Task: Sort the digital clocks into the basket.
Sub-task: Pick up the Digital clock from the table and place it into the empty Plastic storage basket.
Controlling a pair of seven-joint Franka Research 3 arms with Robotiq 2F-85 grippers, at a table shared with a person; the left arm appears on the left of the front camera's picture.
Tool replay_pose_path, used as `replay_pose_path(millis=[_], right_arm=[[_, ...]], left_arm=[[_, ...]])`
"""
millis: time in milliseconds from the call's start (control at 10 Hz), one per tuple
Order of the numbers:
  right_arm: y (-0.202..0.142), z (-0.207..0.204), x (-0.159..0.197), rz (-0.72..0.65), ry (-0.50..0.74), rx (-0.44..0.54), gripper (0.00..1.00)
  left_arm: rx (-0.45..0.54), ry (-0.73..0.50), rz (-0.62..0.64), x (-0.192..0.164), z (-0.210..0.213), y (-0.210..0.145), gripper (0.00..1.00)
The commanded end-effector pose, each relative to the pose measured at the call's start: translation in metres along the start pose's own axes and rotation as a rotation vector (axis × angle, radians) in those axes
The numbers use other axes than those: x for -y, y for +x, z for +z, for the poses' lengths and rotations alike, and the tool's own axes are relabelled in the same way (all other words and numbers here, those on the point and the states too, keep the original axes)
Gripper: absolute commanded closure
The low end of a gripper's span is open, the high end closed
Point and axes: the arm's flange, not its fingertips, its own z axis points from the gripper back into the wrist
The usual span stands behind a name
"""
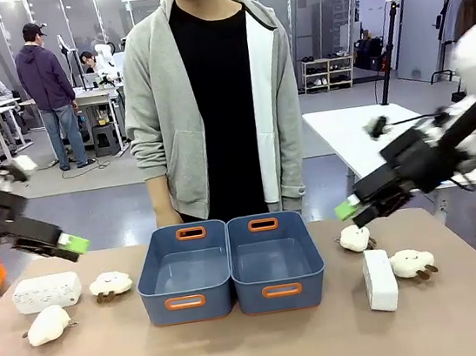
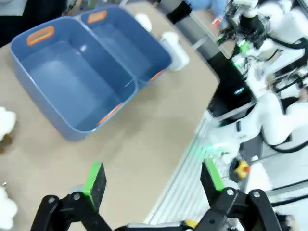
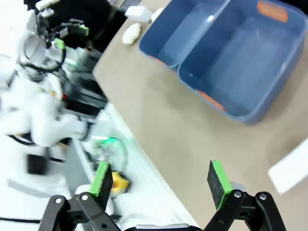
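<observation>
Two digital clocks lie on the brown table. One white clock [image 1: 47,292] rests flat at the left; the other clock [image 1: 380,280] [image 2: 173,48] [image 3: 291,168] stands on edge at the right. Between them sit two identical blue baskets, left [image 1: 150,273] [image 2: 72,127] and right [image 1: 311,256] [image 3: 240,113], both empty. My left gripper [image 1: 71,245] [image 2: 153,175] hangs open in the air above the left clock. Above the right side of the table, my right gripper [image 1: 347,209] [image 3: 160,179] is also open and holds nothing.
Cream plush toys lie beside the clocks: two at the left [image 1: 111,285] [image 1: 48,325] and two at the right [image 1: 354,237] [image 1: 413,264]. A person in a grey jacket [image 1: 164,117] stands at the far edge behind the baskets. Bare table runs along the front.
</observation>
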Motion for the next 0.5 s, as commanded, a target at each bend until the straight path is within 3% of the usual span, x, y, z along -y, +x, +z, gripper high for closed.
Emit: replay_pose_path(millis=[0,400], right_arm=[[-0.018,0.044,0.035,-0.116,0.076,0.045,0.00],[-0.095,0.138,0.080,-0.209,0.175,0.351,0.00]], left_arm=[[0.138,-0.085,0.095,-0.021,0.038,-0.038,0.00],[0.395,-0.056,0.231,-0.026,0.128,-0.131,0.00]])
